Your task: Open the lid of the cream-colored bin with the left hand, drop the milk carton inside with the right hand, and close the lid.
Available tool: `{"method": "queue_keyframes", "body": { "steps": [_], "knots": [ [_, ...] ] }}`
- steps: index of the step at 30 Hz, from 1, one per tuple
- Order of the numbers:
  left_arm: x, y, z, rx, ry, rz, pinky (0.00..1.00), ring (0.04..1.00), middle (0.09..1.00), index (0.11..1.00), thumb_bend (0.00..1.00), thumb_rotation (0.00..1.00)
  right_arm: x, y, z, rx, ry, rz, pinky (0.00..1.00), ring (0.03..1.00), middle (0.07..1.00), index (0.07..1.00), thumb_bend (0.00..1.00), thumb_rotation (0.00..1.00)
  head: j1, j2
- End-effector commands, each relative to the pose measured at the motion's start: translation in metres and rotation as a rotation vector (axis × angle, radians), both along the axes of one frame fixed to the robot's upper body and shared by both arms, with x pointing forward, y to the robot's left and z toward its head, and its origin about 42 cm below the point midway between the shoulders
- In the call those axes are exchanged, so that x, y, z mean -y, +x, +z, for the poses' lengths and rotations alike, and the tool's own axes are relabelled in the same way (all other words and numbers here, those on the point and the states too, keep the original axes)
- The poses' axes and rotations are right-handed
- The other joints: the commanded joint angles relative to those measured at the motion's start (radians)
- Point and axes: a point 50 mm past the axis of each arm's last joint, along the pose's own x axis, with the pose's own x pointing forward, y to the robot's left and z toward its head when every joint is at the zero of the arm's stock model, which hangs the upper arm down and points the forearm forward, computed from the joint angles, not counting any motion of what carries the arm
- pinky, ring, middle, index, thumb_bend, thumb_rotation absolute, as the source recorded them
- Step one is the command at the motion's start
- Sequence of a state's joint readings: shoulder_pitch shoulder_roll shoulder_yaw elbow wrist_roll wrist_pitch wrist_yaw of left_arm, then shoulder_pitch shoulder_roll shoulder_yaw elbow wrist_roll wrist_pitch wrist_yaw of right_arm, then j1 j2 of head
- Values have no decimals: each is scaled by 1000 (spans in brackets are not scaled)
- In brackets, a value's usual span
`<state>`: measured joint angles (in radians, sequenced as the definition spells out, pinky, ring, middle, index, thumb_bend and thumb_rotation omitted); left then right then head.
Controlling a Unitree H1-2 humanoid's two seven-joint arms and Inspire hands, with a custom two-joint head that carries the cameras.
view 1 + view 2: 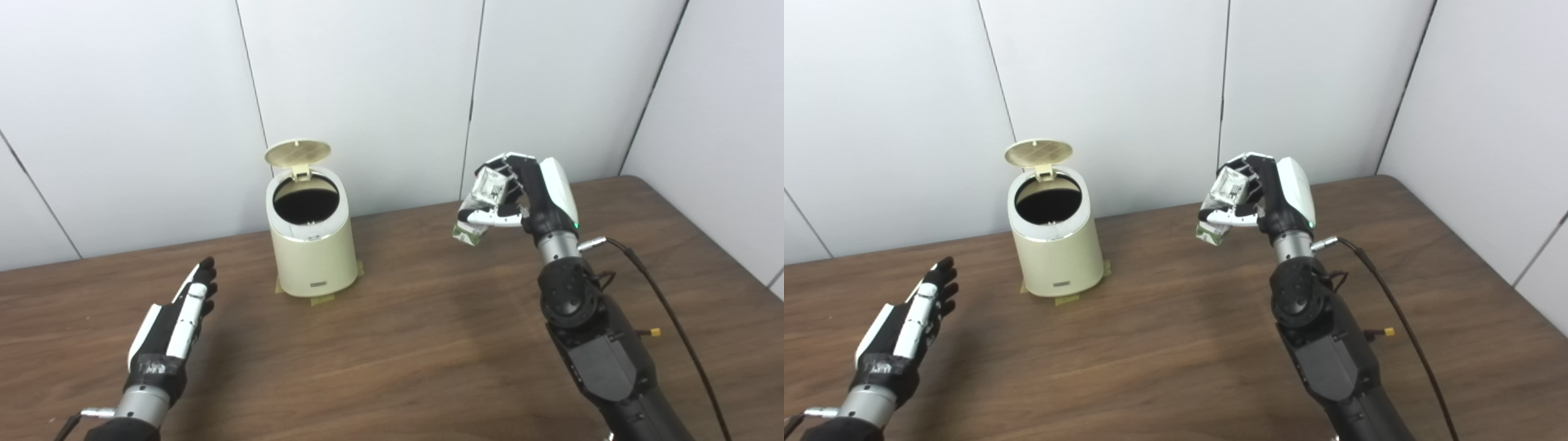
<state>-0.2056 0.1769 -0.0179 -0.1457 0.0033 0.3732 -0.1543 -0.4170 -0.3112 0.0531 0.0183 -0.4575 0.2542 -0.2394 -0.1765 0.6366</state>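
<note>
My right hand [520, 193] is closed around the carton [481, 208] and holds it in the air, clear of the table [429, 343]. The carton is tilted: its top end sits up among my fingers, and its lower end points down and to the left, toward the bin [312, 245].

The bin stands near the far edge of the table, well apart from the carton and to the left of it. Its lid [298, 153] is up, hinged at the back, so the dark mouth is exposed. The carton sits at about the height of that mouth in both views, not above it.

My left hand [180, 318] is held in the air above the table, left of the bin and nearer me, fingers extended and apart, holding nothing. It is not touching the lid.

Judgement: the next move is a leftward carry by the right hand until the carton is over the mouth. The carton's long axis should be brought closer to vertical so that the lower end enters first. The raised lid stands behind the mouth; approach from the right or front to avoid striking it.
</note>
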Motion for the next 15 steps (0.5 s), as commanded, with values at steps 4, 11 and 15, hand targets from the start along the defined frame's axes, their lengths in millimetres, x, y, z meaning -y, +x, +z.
{"method": "queue_keyframes", "body": {
  "steps": [4,11,15],
  "knots": [
    [6,3,16,88,-9,4,986,985,999,1000,519,948,-37,3,52,221,-91,130,383,401,522,474,518,0,35,-1],
    [13,-2,8,81,-4,12,979,976,991,1000,534,949,-69,-1,63,312,-128,227,352,395,516,488,518,0,109,-16],
    [17,-4,3,81,-1,18,975,979,990,1000,554,955,-84,1,71,352,-127,269,353,386,515,491,517,0,158,-24]
  ]
}}
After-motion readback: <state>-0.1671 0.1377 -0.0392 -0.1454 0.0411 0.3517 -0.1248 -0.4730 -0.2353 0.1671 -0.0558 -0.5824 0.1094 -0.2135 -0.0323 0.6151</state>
